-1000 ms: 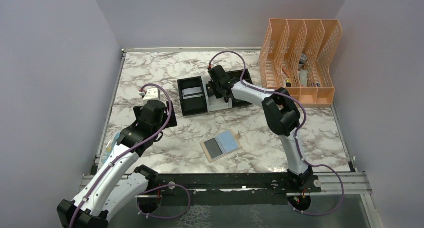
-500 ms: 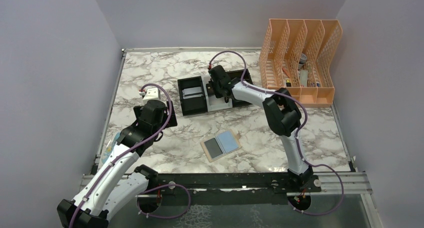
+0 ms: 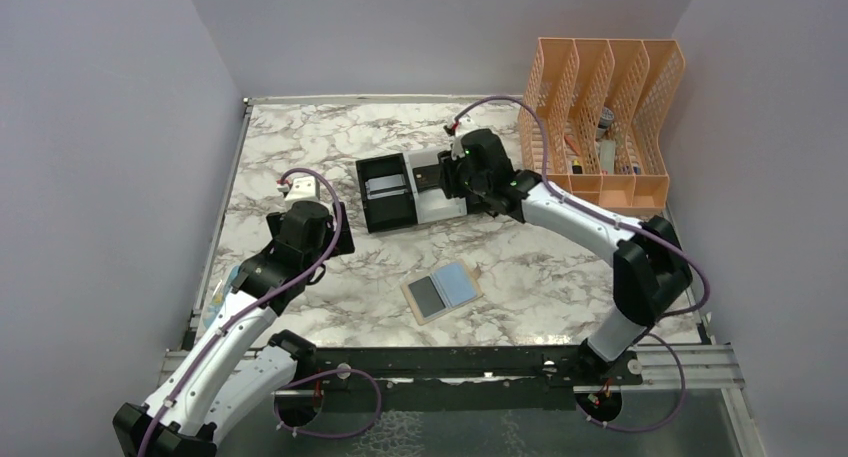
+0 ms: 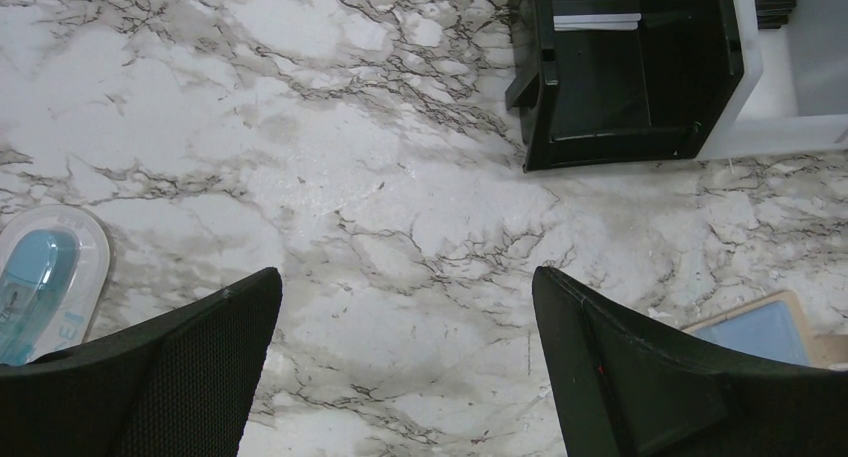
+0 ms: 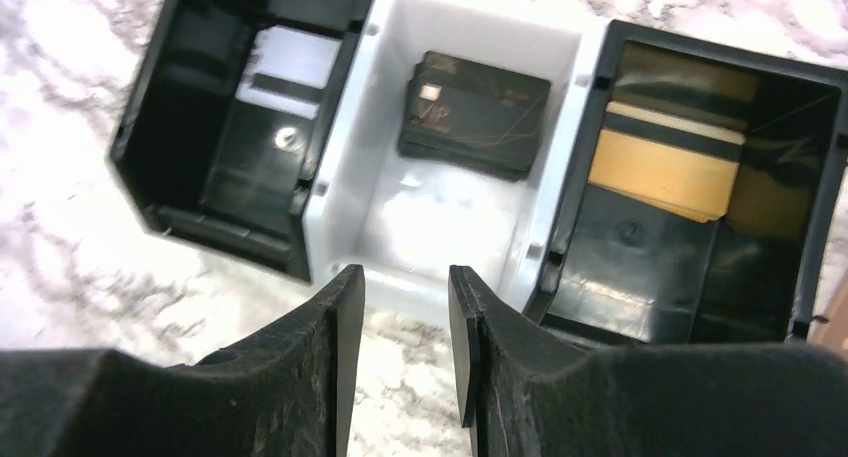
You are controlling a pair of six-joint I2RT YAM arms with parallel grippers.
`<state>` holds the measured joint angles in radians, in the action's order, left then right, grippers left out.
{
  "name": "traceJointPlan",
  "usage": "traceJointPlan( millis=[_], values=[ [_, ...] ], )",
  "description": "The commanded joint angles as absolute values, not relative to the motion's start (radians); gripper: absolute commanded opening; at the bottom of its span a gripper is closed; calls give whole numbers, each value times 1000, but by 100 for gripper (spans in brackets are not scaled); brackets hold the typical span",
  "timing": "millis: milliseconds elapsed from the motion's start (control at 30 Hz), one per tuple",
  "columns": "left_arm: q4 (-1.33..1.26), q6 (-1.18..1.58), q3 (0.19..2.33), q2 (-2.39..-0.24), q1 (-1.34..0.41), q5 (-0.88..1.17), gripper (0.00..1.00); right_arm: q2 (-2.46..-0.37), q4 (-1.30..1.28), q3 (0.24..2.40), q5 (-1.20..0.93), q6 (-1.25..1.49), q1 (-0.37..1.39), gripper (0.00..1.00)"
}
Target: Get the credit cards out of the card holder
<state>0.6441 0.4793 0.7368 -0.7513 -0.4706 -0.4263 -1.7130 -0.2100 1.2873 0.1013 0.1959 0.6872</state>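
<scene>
The right arm's elbow has swung out to the right. Its gripper has drawn back from the white bin, with the fingers now a little apart and nothing between them. On the left, the left gripper hangs spread wide over the bare worktop. Further along, a silvery card lies in the left black bin, a dark card in the white bin, and a gold card in the right black bin. The card holder lies open on the near worktop.
</scene>
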Motion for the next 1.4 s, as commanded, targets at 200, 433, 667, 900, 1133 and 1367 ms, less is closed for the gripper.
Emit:
traceJointPlan(
  millis=[200, 433, 667, 900, 1133, 1367],
  values=[
    [563, 464, 700, -726, -465, -187, 99, -1432, -12, 894, -346, 329, 693, 41],
    [428, 579, 624, -803, -466, 154, 97, -1430, 140, 699, -699, 435, 695, 41],
    [279, 714, 482, -829, -525, 252, 82, -1472, 143, 641, -679, 446, 694, 40],
    [212, 796, 452, -849, -684, 167, 77, -1534, 181, 613, -708, 482, 695, 36],
    [115, 861, 444, -958, -802, 94, 70, -1609, 241, 599, -733, 513, 696, 33],
    [67, 883, 465, -1057, -844, 61, 63, -1641, 229, 617, -722, 514, 696, 25]
  ],
)
